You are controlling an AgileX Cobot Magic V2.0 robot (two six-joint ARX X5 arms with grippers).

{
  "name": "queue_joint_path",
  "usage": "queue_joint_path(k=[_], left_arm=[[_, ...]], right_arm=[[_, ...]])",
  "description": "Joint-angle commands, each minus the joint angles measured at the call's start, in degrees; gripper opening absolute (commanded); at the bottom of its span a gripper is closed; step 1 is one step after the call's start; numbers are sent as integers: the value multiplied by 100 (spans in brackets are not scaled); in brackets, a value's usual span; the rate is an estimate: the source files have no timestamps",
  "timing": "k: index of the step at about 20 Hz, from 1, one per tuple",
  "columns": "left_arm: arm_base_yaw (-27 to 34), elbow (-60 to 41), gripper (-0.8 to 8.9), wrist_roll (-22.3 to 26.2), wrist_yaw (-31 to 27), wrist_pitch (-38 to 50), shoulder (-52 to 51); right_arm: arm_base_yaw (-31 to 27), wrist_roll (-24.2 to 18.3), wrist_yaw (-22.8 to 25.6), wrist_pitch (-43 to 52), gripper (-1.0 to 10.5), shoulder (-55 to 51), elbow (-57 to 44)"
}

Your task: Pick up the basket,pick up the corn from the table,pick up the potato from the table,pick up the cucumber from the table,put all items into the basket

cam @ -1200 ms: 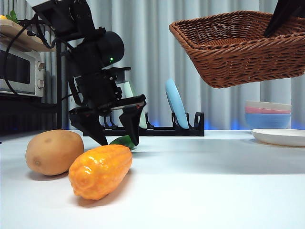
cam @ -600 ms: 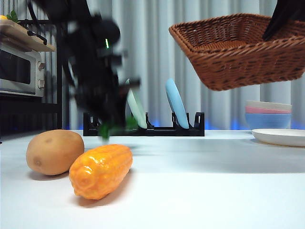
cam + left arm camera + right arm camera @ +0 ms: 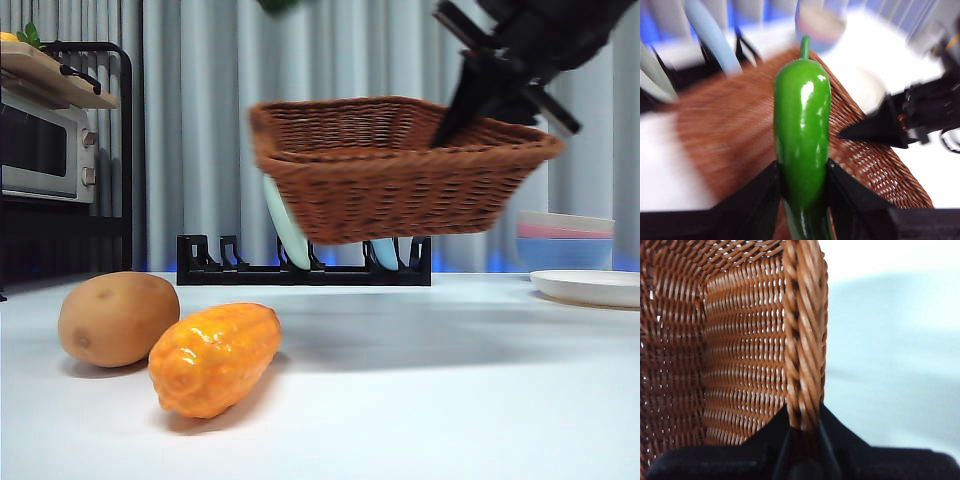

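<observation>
Front view: one basket [image 3: 400, 170] hangs in the air above the table [image 3: 450, 400], tilted, with a black gripper [image 3: 480, 85] entering from the upper right and pinching its far right rim. One potato [image 3: 118, 318] and one corn [image 3: 214, 357] lie on the table at lower left, touching each other, the corn nearer the camera. One black dish rack [image 3: 300, 272] stands behind, holding two upright plates partly hidden by the basket. One white plate [image 3: 590, 287] sits at the right edge with a stack of bowls [image 3: 563, 240] behind it, and one microwave [image 3: 45, 145] stands at far left. A green scrap at the top edge is too small to identify. Left wrist view: the left gripper [image 3: 802, 187] has its two jaws pressed against the sides of one glossy green cucumber [image 3: 801, 130], held lengthwise with its stem end pointing away from the wrist. It hangs above the blurred basket [image 3: 740, 125], whose far rim the other gripper [image 3: 875, 131] grips. Right wrist view: the right gripper [image 3: 804, 432] has its jaws nearly together, clamping the braided rim of the basket [image 3: 740, 350], one jaw inside the wall and one outside; the woven interior shows nothing inside in the part visible.
</observation>
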Motion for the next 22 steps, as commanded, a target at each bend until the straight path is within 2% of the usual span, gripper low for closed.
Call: queue_joint_path(k=[1,4,5,7,13,17,22], left_arm=[[-195,-66,-8,-111,-251,83,439],[-236,-66,10,-105,-369,55,944],[-236,-66,126,-105,-374,7,1043],[-238,-66,586,-101,-378,-74,1106],[-254,-61,601,-90,-337,-323,918],[-302,-61,601,72,-361,-1510,-149],[-302,-63,601,15,-654,-3300,-1613]], right_arm=[[240,267,-61,219,-11,31,50],[367,389,-63,302,-11,31,50],[365,404,-63,297,-11,31,50],[365,404,-63,291,-11,31,50],[345,400,-52,291,-11,31,50],[74,352,-33,299,-11,31,50],[-407,291,-59,297,-11,31,50]])
